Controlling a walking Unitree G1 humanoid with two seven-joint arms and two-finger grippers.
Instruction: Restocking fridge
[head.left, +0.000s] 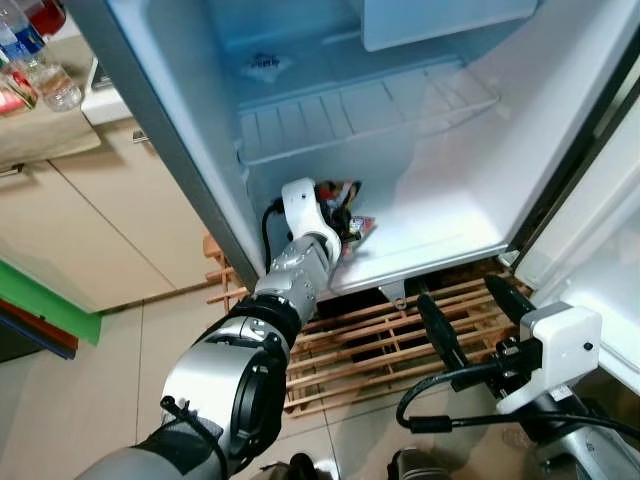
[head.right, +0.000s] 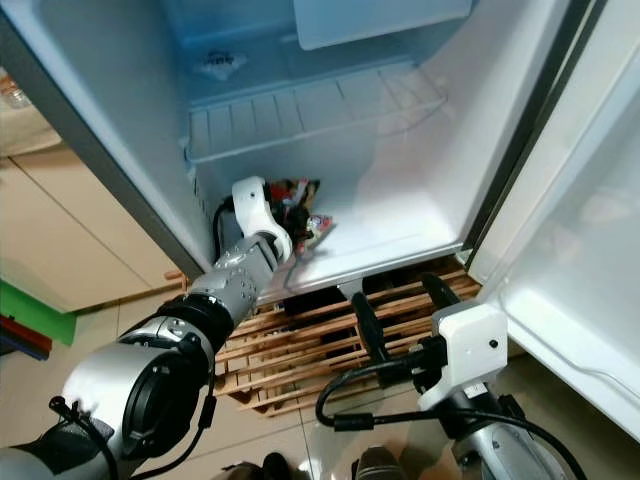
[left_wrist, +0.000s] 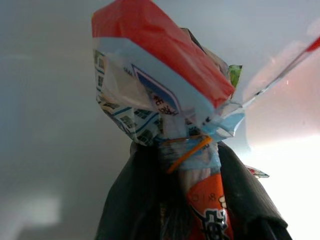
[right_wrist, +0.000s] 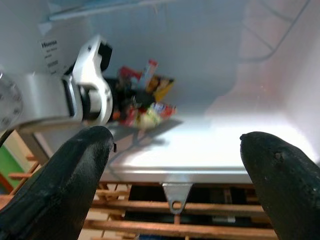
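red and white crinkly snack packet clamped between the black fingers of the left gripper, deep in the fridge bottom compartment, around 9 o'clock on the white floor near the left wall. looks like the placing step of restocking: packet low over the floor, possibly touching, hard to tell. more bright packets bunched just beside it. next move probably calls for easing it down, spreading the fingers, then backing the arm straight out under the wire shelf without dragging the pile. long axis of packet runs along the fingers, pointing rightward, around 2 o'clock, rubber-banded neck at the pads. right gripper idle outside over the wooden slat rack, fingers spread wide apart, holding nothing
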